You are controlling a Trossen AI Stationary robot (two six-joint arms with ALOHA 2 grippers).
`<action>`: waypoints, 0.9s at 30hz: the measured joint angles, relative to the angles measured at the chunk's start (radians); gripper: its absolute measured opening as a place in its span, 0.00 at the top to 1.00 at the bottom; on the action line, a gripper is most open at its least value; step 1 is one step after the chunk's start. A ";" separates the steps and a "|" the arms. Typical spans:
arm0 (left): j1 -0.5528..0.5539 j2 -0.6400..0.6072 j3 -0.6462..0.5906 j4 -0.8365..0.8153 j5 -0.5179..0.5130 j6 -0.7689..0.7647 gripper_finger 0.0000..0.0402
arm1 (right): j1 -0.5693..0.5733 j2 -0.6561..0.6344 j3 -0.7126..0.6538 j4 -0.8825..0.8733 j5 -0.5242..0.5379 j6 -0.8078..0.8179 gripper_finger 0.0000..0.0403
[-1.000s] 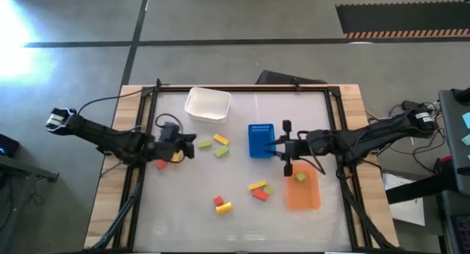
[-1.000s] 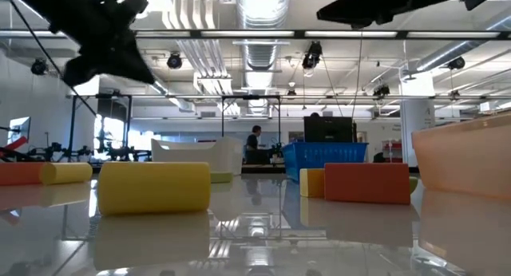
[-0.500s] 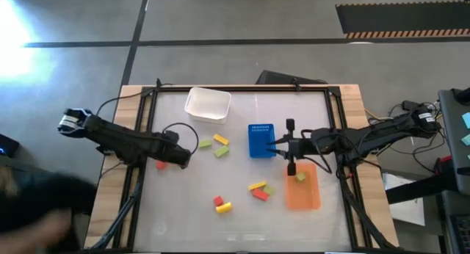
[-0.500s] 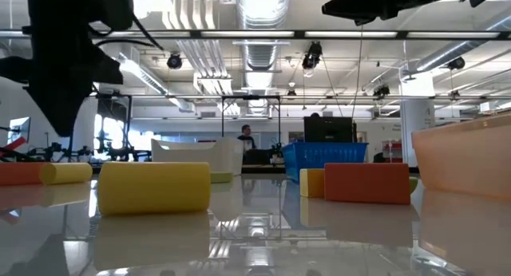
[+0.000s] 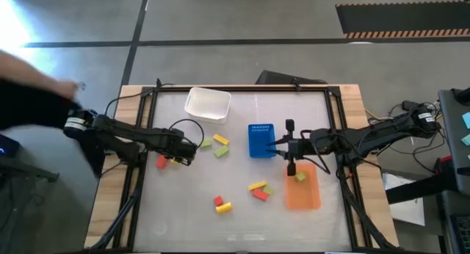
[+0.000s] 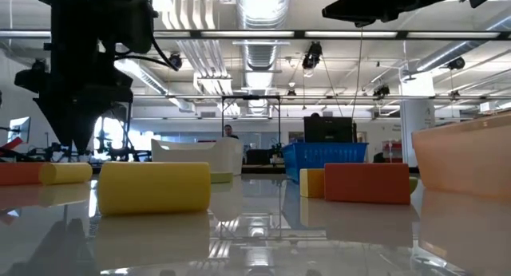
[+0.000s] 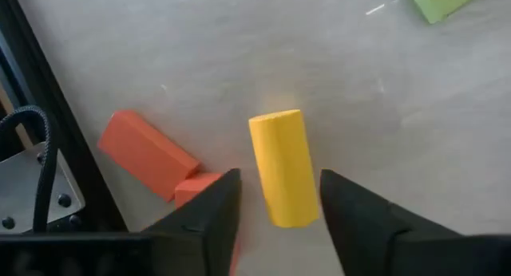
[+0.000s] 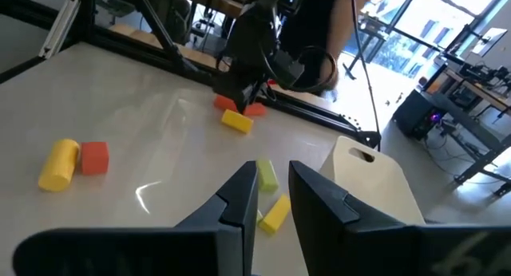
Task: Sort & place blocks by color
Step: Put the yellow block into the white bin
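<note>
- left hand (image 7: 275, 204) hangs over the counter's (image 5: 242, 225) left side, fingers spread, a yellow cylinder (image 7: 281, 168) lying on the counter between the tips, not pinched.
- two red blocks (image 7: 148, 154) lie just beside the cylinder, near the black frame rail (image 7: 48, 108).
- a green block (image 7: 443, 1) lies farther off in the left wrist view.
- right hand (image 8: 271, 188) hovers between the blue tray (image 5: 261, 140) and the orange tray (image 5: 302, 191), fingers close together, nothing between them.
- one green block (image 5: 300, 178) lies in the orange tray.
- white tub (image 5: 208, 104) stands at the counter's far side.
- counter middle: yellow block (image 5: 221, 139) and two green blocks (image 5: 221, 151), close together.
- nearer edge: a red and yellow pair (image 5: 222, 204); a yellow, red and green cluster (image 5: 259, 190) beside the orange tray.
- a person's dark sleeve (image 5: 29, 107) shows at the left of the high view.
</note>
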 joint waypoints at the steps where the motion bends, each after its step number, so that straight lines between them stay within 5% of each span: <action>1: 0.001 0.005 -0.002 0.003 0.000 0.000 0.57 | 0.000 0.000 0.000 -0.005 0.000 0.000 0.84; 8: 0.001 0.062 -0.017 0.056 -0.012 0.007 0.53 | 0.000 0.000 0.000 -0.013 0.000 0.002 0.84; 27: 0.002 0.248 -0.014 0.114 -0.037 0.033 0.66 | 0.000 0.000 0.000 -0.014 0.000 0.003 0.84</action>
